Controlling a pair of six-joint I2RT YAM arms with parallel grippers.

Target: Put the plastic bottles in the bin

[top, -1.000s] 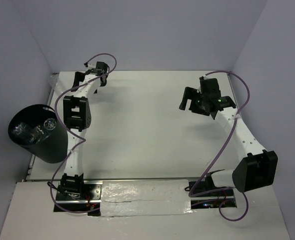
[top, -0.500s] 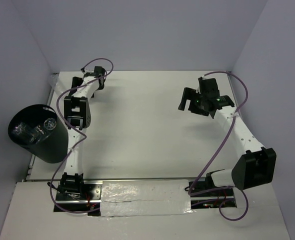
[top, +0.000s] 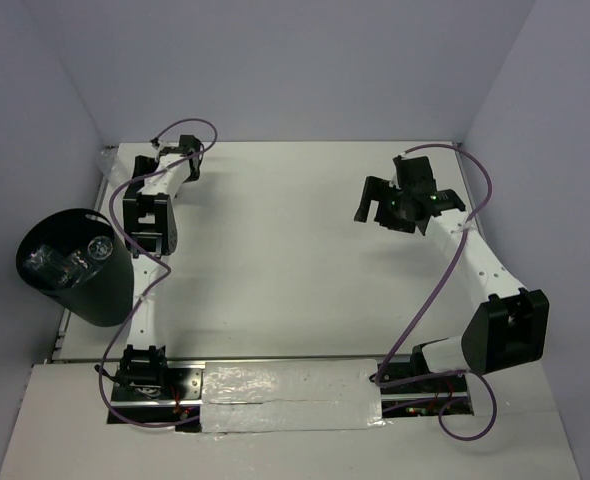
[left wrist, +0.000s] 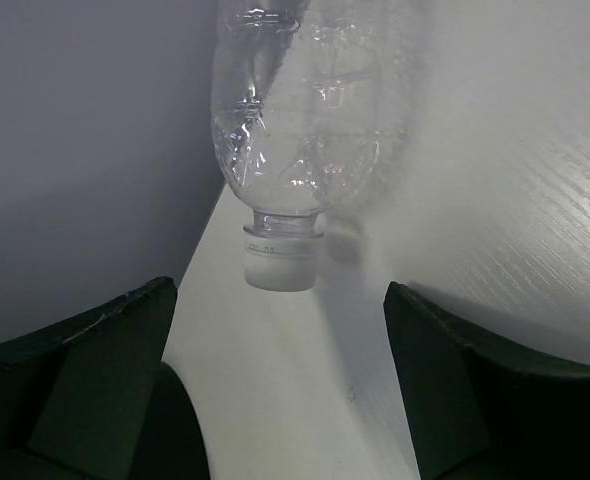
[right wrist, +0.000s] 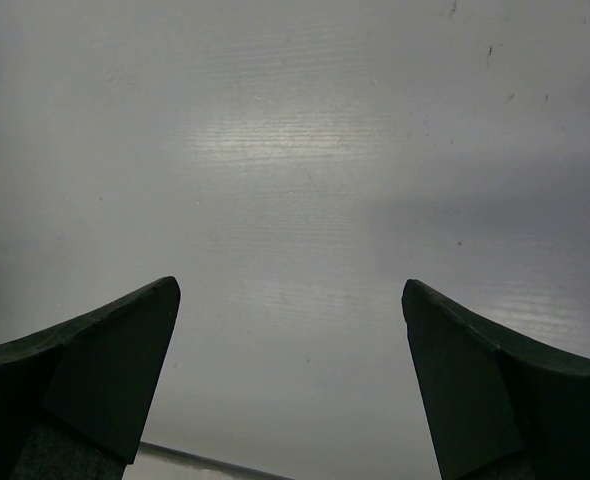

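A clear crinkled plastic bottle (left wrist: 310, 120) with a white cap (left wrist: 281, 265) lies at the table's far-left corner by the wall, cap toward my left gripper (left wrist: 277, 300). That gripper is open and empty, its jaws a short way in front of the cap and apart from it. In the top view the left gripper (top: 157, 150) is near the far-left corner, where the bottle (top: 108, 160) shows only faintly. The black bin (top: 103, 300) stands on the table at its left edge with clear bottles (top: 70, 260) inside. My right gripper (top: 371, 204) is open and empty above the bare table (right wrist: 290, 285).
Grey walls close in the table at the back and on both sides. The left arm's purple cable (top: 125, 195) loops beside the bin's rim. Silver tape (top: 290, 395) covers the near edge between the arm bases.
My left arm has swung left toward the far-left corner. My right gripper has hardly moved. Both grippers stay open.
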